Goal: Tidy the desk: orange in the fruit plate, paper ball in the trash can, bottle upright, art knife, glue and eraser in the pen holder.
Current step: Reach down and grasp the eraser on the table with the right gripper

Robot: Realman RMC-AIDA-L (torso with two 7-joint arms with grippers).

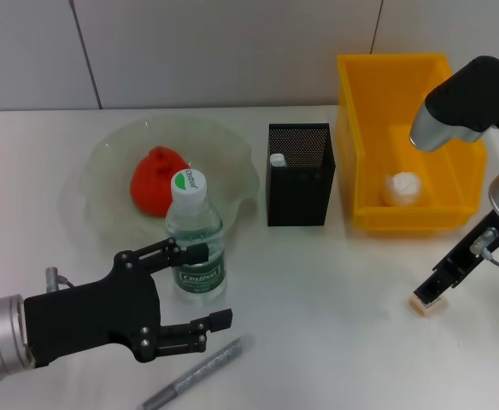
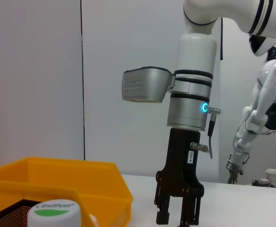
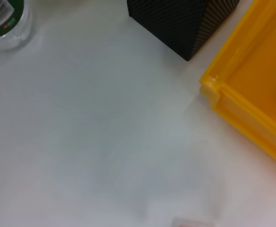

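We had the left gripper [image 1: 200, 287] spread open in front of the upright bottle [image 1: 196, 237] (plate [image 1: 104, 162] edge just behind); right gripper [image 1: 430, 294] open just over the eraser [image 1: 426, 304], open table [image 1: 335, 290] between.

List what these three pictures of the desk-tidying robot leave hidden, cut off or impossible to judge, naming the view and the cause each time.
1. Head view: the pen holder interior is dark mesh; only one white tip shows.
2. Head view: the art knife runs off the bottom edge.
3. Head view: the right pincer covers the eraser, so contact is unclear.
4. Left wrist view: the bottle is cut off below its cap.
5. Right wrist view: the trash can contents lie beyond the edge.
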